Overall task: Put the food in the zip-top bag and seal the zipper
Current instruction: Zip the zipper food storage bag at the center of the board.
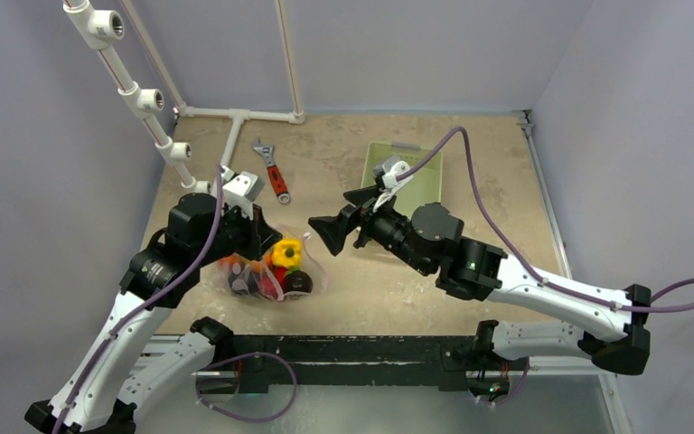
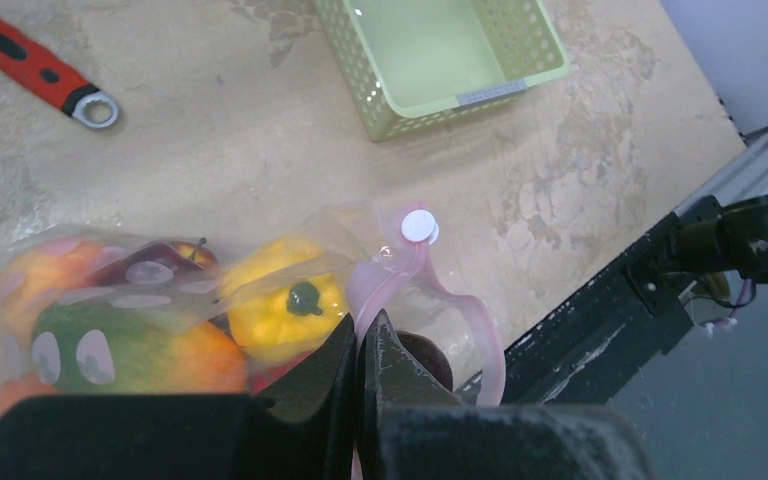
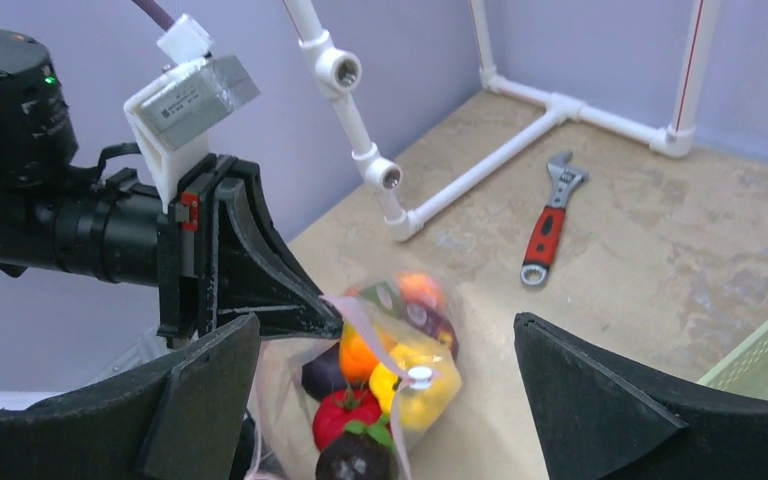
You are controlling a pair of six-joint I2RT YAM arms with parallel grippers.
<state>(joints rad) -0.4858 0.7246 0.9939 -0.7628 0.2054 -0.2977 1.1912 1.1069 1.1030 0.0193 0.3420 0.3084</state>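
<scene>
The clear zip-top bag (image 1: 267, 271) lies near the left arm, filled with the food: a yellow pepper (image 1: 286, 253), a red tomato (image 3: 345, 418), an orange piece (image 3: 360, 355), a purple eggplant (image 3: 322, 372) and a dark round one (image 3: 357, 458). My left gripper (image 2: 358, 335) is shut on the pink zipper strip (image 2: 415, 275) at the bag's mouth. A white slider (image 2: 419, 226) sits on the strip; it also shows in the right wrist view (image 3: 420, 376). My right gripper (image 3: 385, 350) is open, above and just right of the bag, empty (image 1: 321, 231).
A red-handled wrench (image 1: 274, 174) lies at the back, also in the right wrist view (image 3: 548, 225). A pale green mesh basket (image 1: 407, 172) stands behind the right arm. White pipe framework (image 1: 235, 127) runs along the back left. The table's front edge (image 2: 600, 310) is close to the bag.
</scene>
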